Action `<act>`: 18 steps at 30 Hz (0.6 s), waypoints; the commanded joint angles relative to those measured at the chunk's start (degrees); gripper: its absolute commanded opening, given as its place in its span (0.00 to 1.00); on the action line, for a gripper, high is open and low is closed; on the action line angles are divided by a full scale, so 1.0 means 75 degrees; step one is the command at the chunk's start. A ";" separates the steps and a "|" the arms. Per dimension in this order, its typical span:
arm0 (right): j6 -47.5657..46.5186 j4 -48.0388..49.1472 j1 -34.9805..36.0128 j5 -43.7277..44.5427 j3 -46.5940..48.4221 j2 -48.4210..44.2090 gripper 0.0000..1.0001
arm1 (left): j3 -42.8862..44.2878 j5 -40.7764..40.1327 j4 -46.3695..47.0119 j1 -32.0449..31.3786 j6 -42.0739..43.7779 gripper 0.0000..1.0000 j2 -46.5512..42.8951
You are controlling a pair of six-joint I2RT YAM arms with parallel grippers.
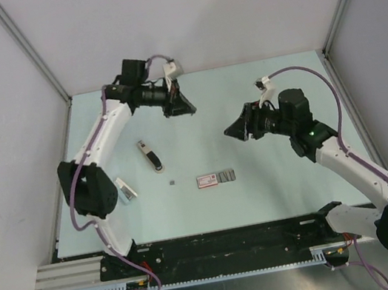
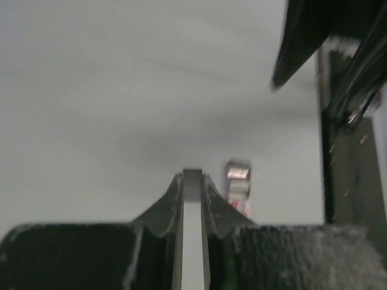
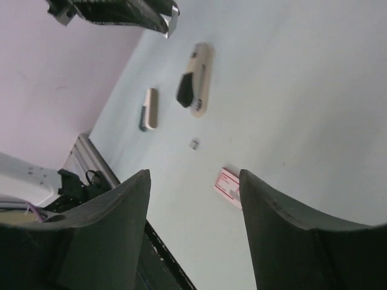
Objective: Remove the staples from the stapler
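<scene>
The stapler (image 1: 151, 155) lies on the table left of centre; the right wrist view shows it (image 3: 195, 81) with its black body and pale base. My left gripper (image 1: 181, 106) is raised above the far table, behind the stapler. Its fingers are closed on a small grey strip of staples (image 2: 192, 186) that sticks out at the tips (image 2: 192, 176). A tiny grey staple speck (image 1: 174, 183) lies on the table, also seen in the right wrist view (image 3: 194, 143). My right gripper (image 1: 239, 129) is open and empty (image 3: 193, 181), held above the table right of centre.
A flat pink-red box (image 1: 205, 180) lies near the front middle with grey staple strips (image 1: 227, 176) beside it; both show in the left wrist view (image 2: 237, 181). A pale oblong object (image 1: 125, 189) lies near the left arm's base. Grey walls enclose the table.
</scene>
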 commanded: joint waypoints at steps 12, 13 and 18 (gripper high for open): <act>0.1235 0.4448 0.0471 -0.1247 0.0230 -0.0631 0.89 | -0.1927 0.0991 1.1442 0.0190 -1.3291 0.00 -0.1895; 0.1472 0.4721 0.0430 -0.1367 0.0299 -0.0539 0.89 | -0.2104 0.0890 1.1871 0.0200 -1.3656 0.00 -0.1943; 0.2142 0.5616 0.0377 -0.1661 0.0608 -0.0159 0.87 | -0.2945 0.0479 1.3438 0.0198 -1.4945 0.00 -0.2364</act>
